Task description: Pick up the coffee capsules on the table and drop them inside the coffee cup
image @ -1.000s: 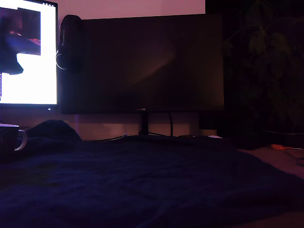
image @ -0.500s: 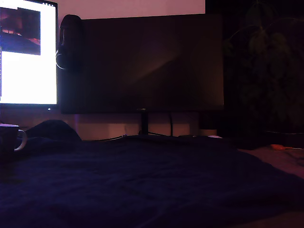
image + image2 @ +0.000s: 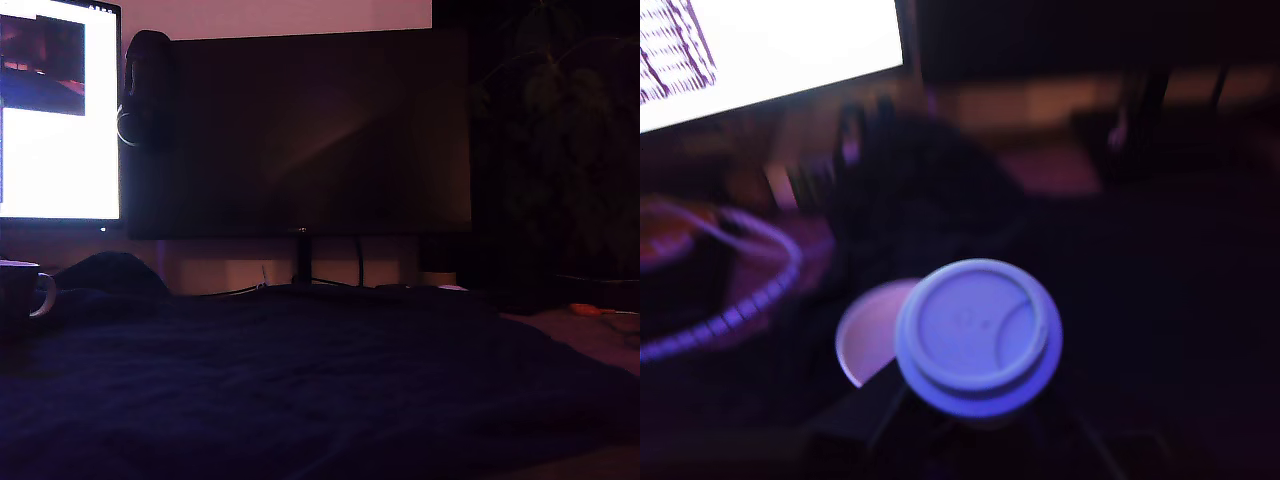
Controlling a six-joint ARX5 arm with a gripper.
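Note:
In the wrist view a whitish coffee capsule (image 3: pixel 978 335) fills the near middle, its flanged round top facing the camera. My gripper (image 3: pixel 975 418) is shut on it, with the dark fingers (image 3: pixel 855 425) barely showing beneath it. Just behind and partly under the capsule lies the pale open mouth of the coffee cup (image 3: pixel 868 340). The exterior view shows the dark cup (image 3: pixel 20 290) with its pale loop handle at the far left edge, on the navy-draped table (image 3: pixel 320 380). Neither the arm nor the gripper appears in that view.
A lit monitor (image 3: pixel 60 130) and a large dark monitor (image 3: pixel 300 130) stand behind the table, with a dark rounded object (image 3: pixel 148 90) between them. A plant (image 3: pixel 560 130) is at the exterior view's right. A pale ribbed cable (image 3: pixel 750 290) curves beside the cup.
A dark shape that overlapped the lit monitor at the exterior view's left edge a second ago is gone. The cup and cloth have not moved.

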